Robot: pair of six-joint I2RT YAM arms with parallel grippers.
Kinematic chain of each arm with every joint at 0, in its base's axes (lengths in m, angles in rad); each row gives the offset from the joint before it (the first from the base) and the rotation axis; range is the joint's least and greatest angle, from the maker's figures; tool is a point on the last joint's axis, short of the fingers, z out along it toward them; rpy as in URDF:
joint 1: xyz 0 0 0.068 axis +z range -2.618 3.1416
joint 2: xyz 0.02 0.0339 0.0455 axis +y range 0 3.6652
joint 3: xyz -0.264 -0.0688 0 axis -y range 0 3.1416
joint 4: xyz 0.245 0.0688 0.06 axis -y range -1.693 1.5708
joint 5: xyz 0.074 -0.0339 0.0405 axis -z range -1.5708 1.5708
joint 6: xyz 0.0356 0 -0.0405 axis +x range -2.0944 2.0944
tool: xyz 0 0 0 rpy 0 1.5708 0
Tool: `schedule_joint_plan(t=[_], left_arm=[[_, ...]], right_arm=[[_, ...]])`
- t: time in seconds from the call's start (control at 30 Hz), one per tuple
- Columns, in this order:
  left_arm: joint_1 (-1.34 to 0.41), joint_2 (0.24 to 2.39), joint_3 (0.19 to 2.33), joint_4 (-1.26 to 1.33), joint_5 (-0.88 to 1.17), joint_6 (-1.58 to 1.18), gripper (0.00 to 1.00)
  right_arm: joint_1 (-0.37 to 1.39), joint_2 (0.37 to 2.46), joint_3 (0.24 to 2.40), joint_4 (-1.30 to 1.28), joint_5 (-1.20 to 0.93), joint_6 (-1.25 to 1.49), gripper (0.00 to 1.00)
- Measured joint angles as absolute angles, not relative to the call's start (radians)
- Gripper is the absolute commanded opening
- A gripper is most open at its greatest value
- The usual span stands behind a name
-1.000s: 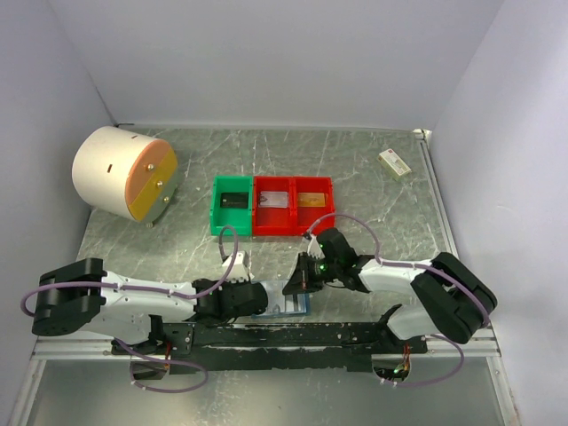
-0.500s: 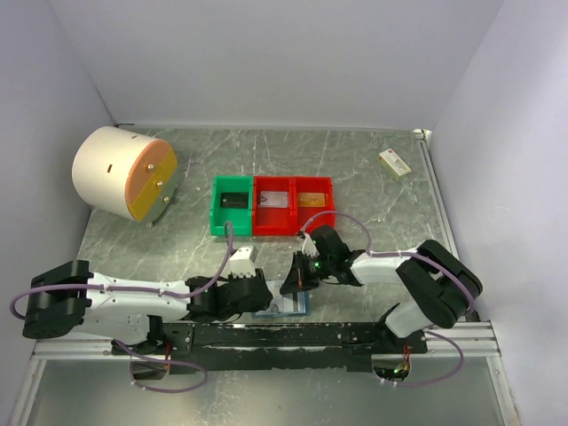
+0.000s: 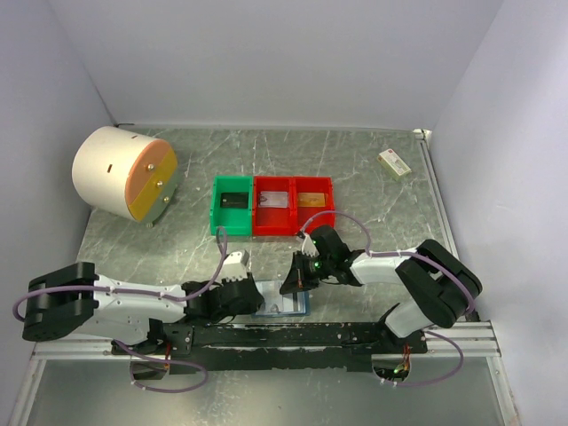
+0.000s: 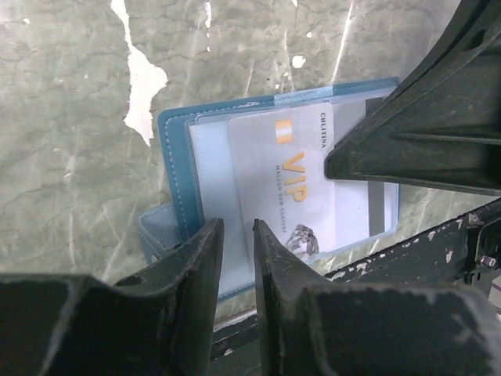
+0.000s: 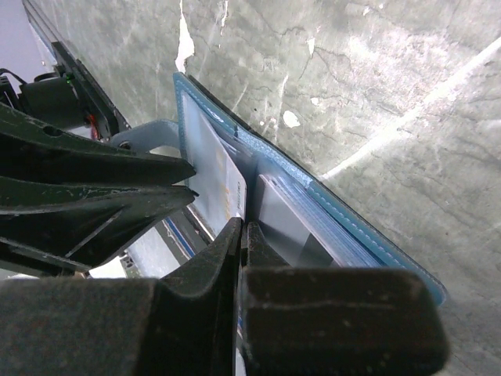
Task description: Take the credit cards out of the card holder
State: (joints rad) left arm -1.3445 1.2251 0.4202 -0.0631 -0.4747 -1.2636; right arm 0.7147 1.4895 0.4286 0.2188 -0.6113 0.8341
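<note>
The blue card holder (image 3: 288,308) lies open at the table's near edge, between the two arms. In the left wrist view the card holder (image 4: 176,180) shows a white credit card (image 4: 297,180) printed VIP in a clear sleeve. My left gripper (image 4: 235,227) stands over the card's left edge with a narrow gap between its fingers, nothing clamped. Seen from above, the left gripper (image 3: 257,299) is at the holder's left side. My right gripper (image 5: 244,227) is shut, its tips pressed on the card holder (image 5: 344,211) next to the credit card (image 5: 223,184). From above, the right gripper (image 3: 291,282) is over the holder's middle.
A green bin (image 3: 216,206) and two joined red bins (image 3: 294,228) stand mid-table behind the holder. A white drum with an orange face (image 3: 124,173) sits far left, a small cream box (image 3: 395,162) far right. The black mounting rail (image 3: 293,335) runs just below the holder.
The right gripper has shifted a little left onto the holder and stays shut. The left gripper has edged closer to the holder's left side, its jaws a little apart now.
</note>
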Motion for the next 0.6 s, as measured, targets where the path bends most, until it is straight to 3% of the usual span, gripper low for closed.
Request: schedule_joint_plan(t=[0.17, 0.3, 0.6], left_arm=[[-1.332, 1.271, 0.412, 0.021, -0.440, -1.245, 0.26], [-1.330, 1.321, 0.448, 0.009, -0.442, -1.258, 0.07], [-1.332, 1.343, 0.506, -0.123, -0.476, -1.391, 0.07]], right_arm=[[0.715, 1.489, 0.429, 0.219, -0.611, 0.835, 0.00], [0.708, 1.487, 0.429, 0.215, -0.610, 0.834, 0.02], [0.709, 1.428, 0.405, 0.241, -0.604, 0.858, 0.19]])
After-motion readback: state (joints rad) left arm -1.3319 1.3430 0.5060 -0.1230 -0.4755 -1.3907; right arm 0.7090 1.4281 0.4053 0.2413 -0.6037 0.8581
